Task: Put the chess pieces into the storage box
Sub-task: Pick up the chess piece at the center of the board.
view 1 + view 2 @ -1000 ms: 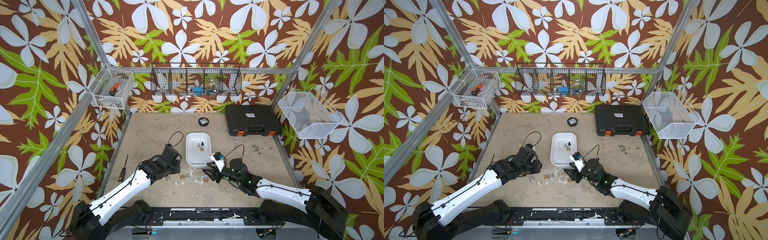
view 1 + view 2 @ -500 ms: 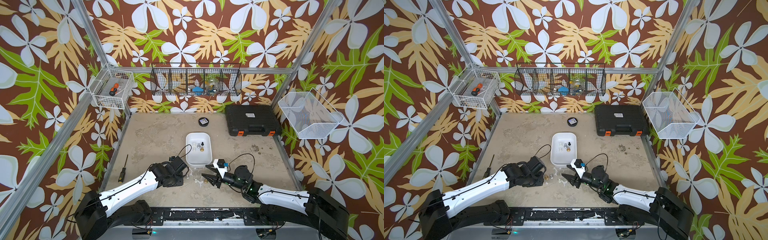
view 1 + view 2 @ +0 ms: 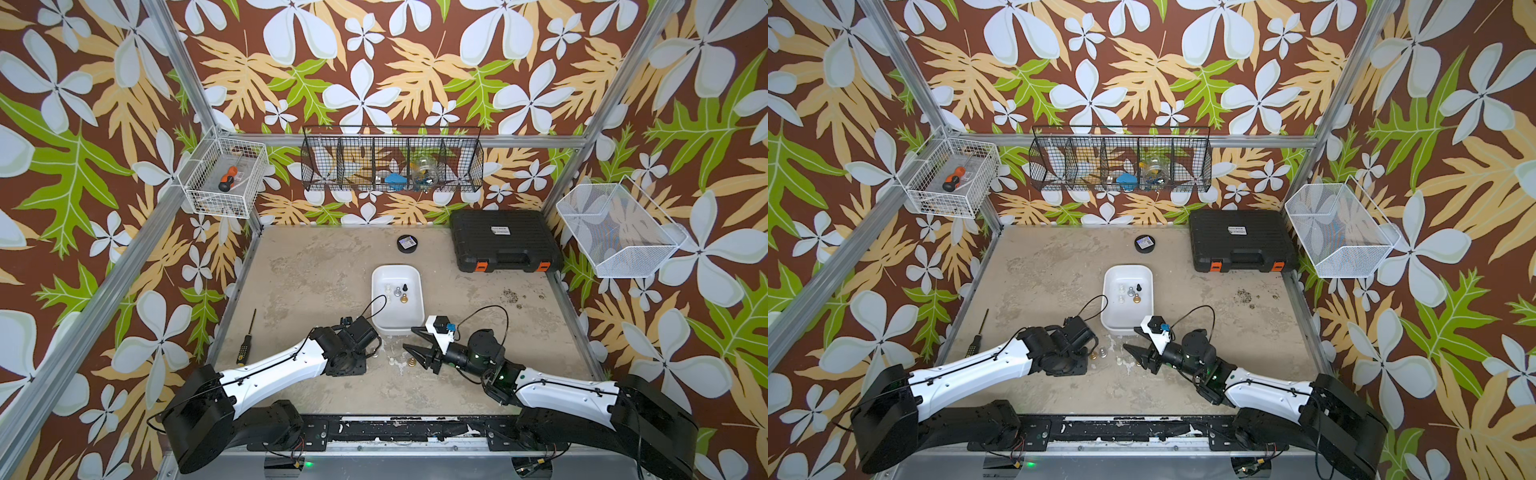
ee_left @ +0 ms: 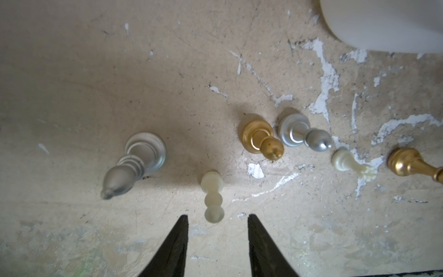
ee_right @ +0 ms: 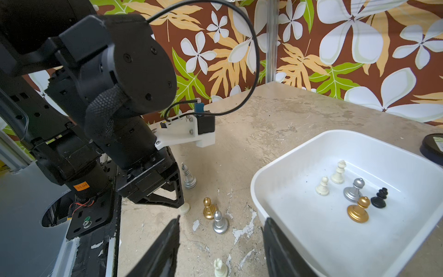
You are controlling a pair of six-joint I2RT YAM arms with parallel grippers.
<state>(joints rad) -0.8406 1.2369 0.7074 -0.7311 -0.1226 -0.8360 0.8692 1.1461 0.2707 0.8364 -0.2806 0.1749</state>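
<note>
Left wrist view: the left hand is released, its fingers either side of a cream pawn, gripping nothing. A skewed close could topple it or nudge the silver bishop nearby. The right hand, open and empty, hovers near the same loose chess pieces, so the arms could clash. Just beyond, the storage box holds five. The table is scuffed beige with chipped white patches, and leaf-patterned walls enclose it.
</note>
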